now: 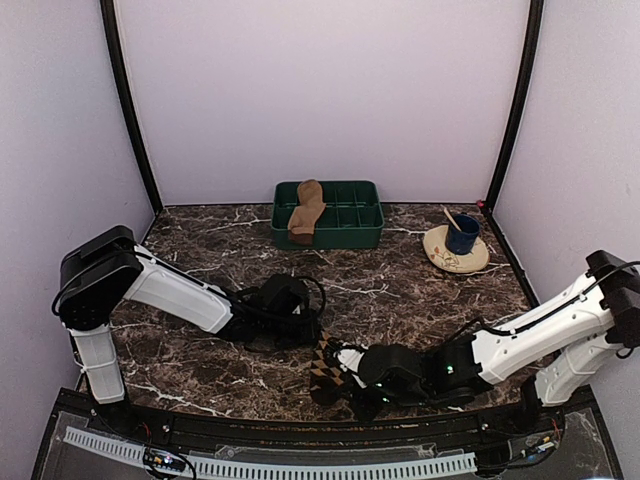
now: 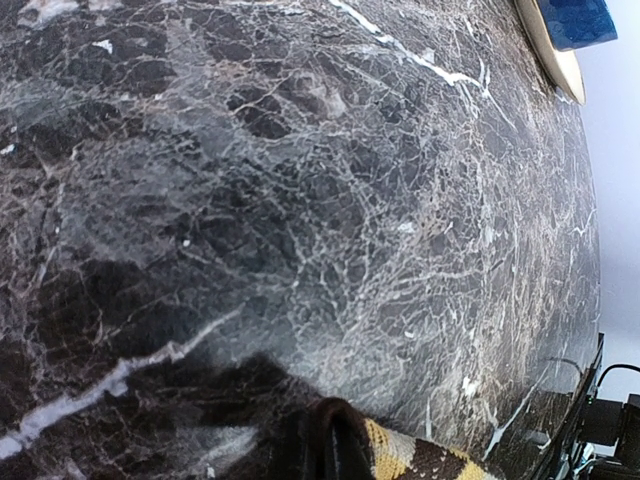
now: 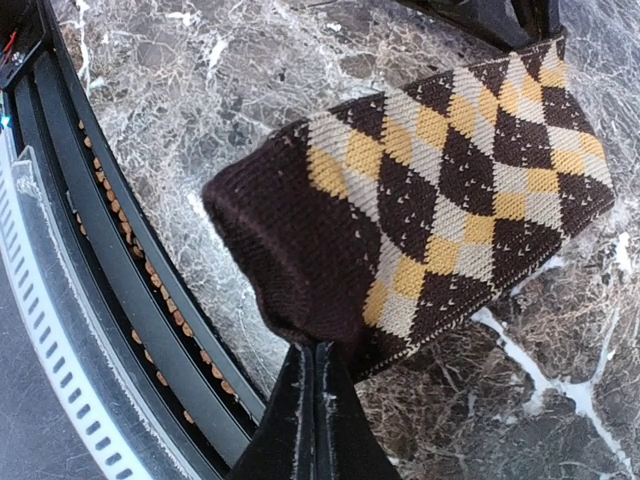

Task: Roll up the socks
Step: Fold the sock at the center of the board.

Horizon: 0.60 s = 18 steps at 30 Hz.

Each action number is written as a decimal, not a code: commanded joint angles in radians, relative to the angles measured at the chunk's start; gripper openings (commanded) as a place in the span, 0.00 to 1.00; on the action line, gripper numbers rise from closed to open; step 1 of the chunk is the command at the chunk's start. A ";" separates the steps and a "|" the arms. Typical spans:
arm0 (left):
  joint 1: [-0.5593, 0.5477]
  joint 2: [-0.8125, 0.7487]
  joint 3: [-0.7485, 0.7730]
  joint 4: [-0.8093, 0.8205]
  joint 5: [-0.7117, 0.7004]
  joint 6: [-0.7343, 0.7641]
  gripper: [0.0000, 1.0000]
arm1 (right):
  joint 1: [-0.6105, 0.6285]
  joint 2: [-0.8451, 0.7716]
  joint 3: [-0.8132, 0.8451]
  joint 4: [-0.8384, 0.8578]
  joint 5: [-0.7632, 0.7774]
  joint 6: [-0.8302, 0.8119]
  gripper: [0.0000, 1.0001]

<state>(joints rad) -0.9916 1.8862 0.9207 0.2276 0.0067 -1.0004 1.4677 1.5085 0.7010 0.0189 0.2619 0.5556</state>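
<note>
The argyle sock (image 1: 324, 366) lies near the table's front edge, between my two grippers. In the right wrist view the argyle sock (image 3: 440, 190) stretches up and right from its dark brown toe. My right gripper (image 1: 342, 374) is shut, its fingers pinching the toe edge (image 3: 318, 352). My left gripper (image 1: 310, 335) is at the sock's other end. In the left wrist view the sock's dark end (image 2: 345, 440) bunches right at the jaws, which look shut on it. The plain tan sock (image 1: 307, 210) lies draped over the green tray's left side.
The green compartment tray (image 1: 352, 218) stands at the back centre. A tan plate (image 1: 450, 258) with a blue cup (image 1: 462, 233) sits at the back right. The black front rail (image 3: 100, 300) runs close beside the sock's toe.
</note>
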 commanded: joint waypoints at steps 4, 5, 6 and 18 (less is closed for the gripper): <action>-0.009 0.044 -0.060 -0.240 -0.011 0.019 0.00 | 0.033 0.021 0.009 -0.011 0.001 0.026 0.00; -0.009 0.044 -0.060 -0.238 -0.012 0.021 0.00 | 0.036 0.023 0.007 -0.011 -0.002 0.031 0.00; -0.009 0.044 -0.060 -0.236 -0.013 0.021 0.00 | 0.039 0.026 0.006 -0.011 -0.004 0.036 0.00; -0.012 0.027 -0.078 -0.218 -0.026 0.030 0.00 | 0.070 0.066 0.015 -0.020 -0.018 0.058 0.22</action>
<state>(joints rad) -0.9932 1.8816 0.9138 0.2314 -0.0040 -0.9901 1.5261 1.5673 0.7013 -0.0032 0.2497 0.6018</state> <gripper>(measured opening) 0.041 0.184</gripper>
